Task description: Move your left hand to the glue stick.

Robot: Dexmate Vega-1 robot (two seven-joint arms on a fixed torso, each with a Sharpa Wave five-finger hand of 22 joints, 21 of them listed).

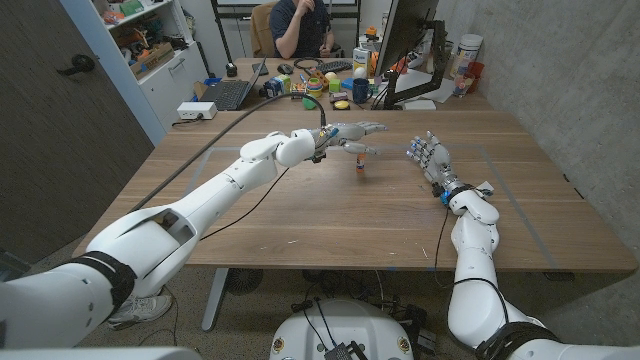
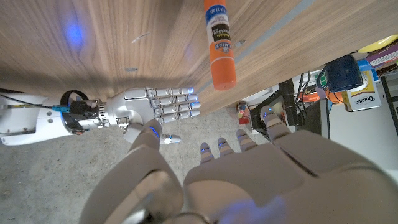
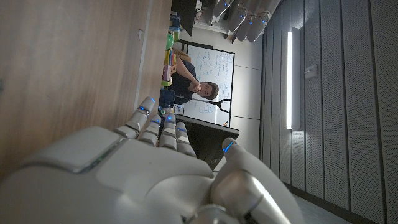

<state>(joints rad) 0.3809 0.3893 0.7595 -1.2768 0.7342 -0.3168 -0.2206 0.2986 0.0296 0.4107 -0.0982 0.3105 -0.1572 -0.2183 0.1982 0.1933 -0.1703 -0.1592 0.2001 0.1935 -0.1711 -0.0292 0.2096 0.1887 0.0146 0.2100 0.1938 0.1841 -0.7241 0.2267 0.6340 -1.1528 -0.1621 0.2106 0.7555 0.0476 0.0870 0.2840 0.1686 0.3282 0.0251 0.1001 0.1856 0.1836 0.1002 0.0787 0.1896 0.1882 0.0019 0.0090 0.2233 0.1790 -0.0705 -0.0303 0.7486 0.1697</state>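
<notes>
Out past the middle of the wooden table [image 1: 330, 215], the glue stick [image 1: 360, 165] stands upright on its orange cap, and the left hand [image 1: 350, 135] hangs just above and a little beyond it, fingers spread with nothing in its grasp and not touching the stick as far as I can tell. The right hand [image 1: 428, 155] waits above the table well to the right of the stick, fingers straight and together, holding nothing. At the far end, a person [image 1: 303, 25] sits behind a cluttered desk with a laptop [image 1: 232, 92] and a monitor [image 1: 405, 40].
</notes>
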